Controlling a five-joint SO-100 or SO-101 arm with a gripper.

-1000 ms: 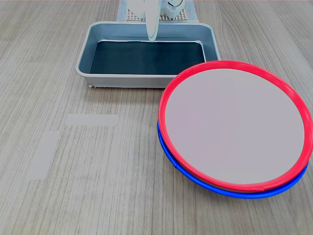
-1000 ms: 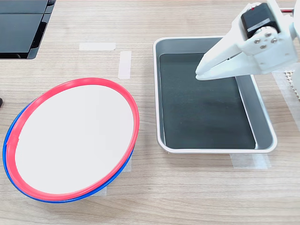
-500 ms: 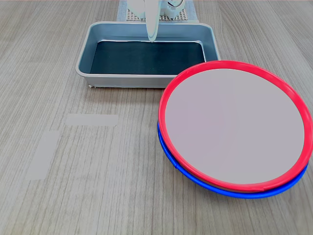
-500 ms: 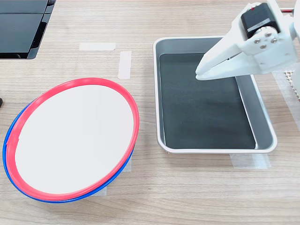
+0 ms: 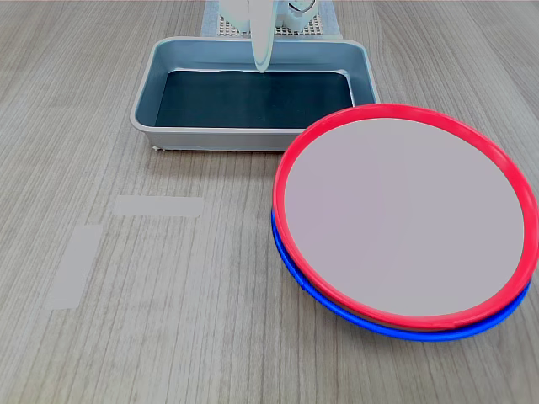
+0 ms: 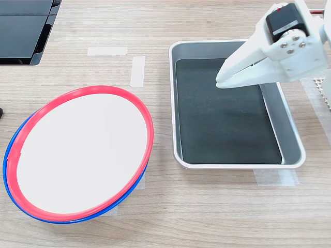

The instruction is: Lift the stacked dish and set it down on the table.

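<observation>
The stacked dish (image 5: 404,215) (image 6: 80,152), red-rimmed with a pale flat centre, rests on top of a blue-rimmed plate (image 5: 337,311) (image 6: 13,194). It lies at the first exterior view's right and the second exterior view's left, on the wood-grain table (image 5: 168,320) (image 6: 207,217). My white gripper (image 5: 262,66) (image 6: 220,82) hangs over the grey tray, well apart from the dish. Its fingers are together with nothing between them.
A grey metal tray (image 5: 143,109) (image 6: 173,103) with a dark bottom stands beyond the plates. Pale tape strips (image 5: 158,205) (image 6: 137,71) lie on the table. A black device (image 6: 23,31) sits at the second exterior view's top left. A perforated base (image 5: 227,25) holds the arm.
</observation>
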